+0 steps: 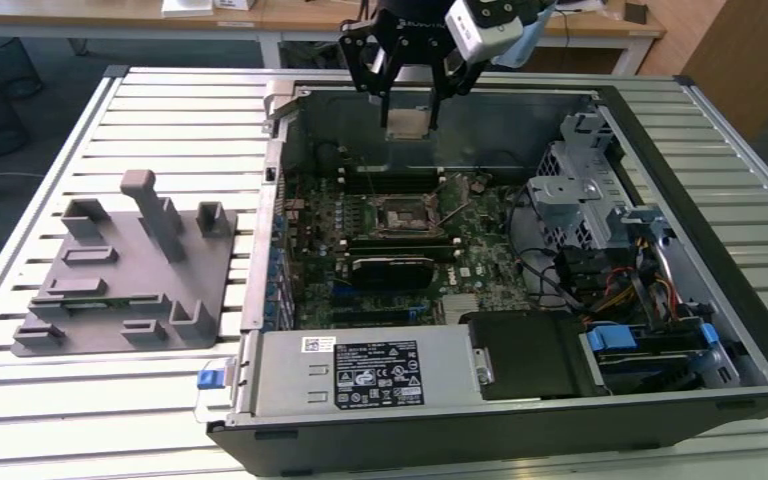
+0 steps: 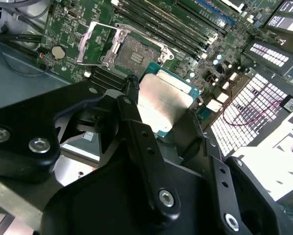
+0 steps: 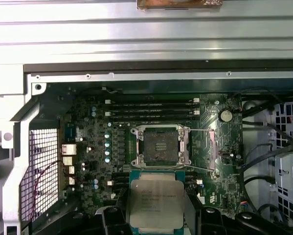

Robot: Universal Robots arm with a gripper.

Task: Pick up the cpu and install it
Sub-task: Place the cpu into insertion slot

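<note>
- One small, flat, square cpu with a pale silvery-grey metal top (image 1: 408, 122) was grasped in my jaws, which were clenched on two opposite edges of it.
- In the exterior view it hung in the air over the far side of the open black computer case (image 1: 491, 450), well above the green motherboard (image 1: 484, 215).
- The black-framed square socket with its metal retaining frame (image 3: 160, 146) lay uncovered near the board's middle. In the first wrist view the cpu (image 3: 156, 208) showed just beside it, not over it.
- I judged the step in hand to be the carry to the socket. To do it well I needed to keep the chip flat, hold it by the edges only and square its sides to the frame.
- Its contacts looked delicate, so I judged a straight descent safer than any sliding.
- The grey plastic fixture tray (image 1: 131, 270) sat on the slatted metal desk (image 1: 157, 110), beside the case on the exterior view's left.
</note>
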